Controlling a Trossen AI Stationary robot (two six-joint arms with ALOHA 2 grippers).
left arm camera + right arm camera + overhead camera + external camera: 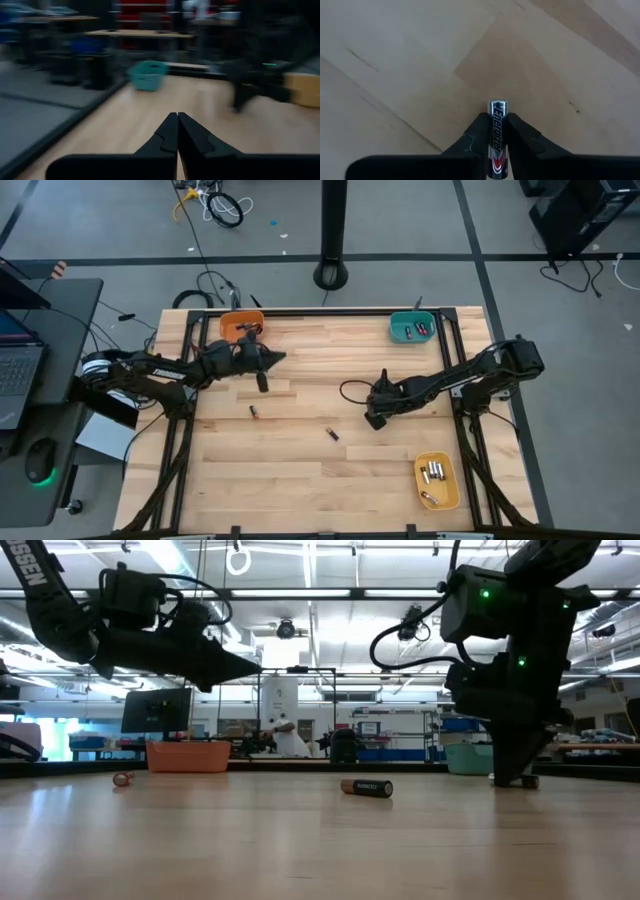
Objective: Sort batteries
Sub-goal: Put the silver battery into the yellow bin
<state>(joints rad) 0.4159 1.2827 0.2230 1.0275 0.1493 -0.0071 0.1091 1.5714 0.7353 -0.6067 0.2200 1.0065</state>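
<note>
A pick-up step is judged to be in hand: the right gripper (495, 131) is lowered to the table (300, 480) and its fingers are closed on a silvery cell (496, 145), held lengthwise between them. The left gripper (177, 131) is raised with fingers pressed together and empty; two cells (254, 412) (331, 434) lie apart from both. Next a lift and a carry to a bin (437, 482) are called for.

We've got two black cells with copper ends lying flat on the wood, one (254, 412) left of centre and one (331, 434) mid-table, a silver Energizer (497, 137) pinched between the right gripper's (498, 131) fingers, plus silvery ones (434, 472) in the yellow bin (421, 486).
</note>
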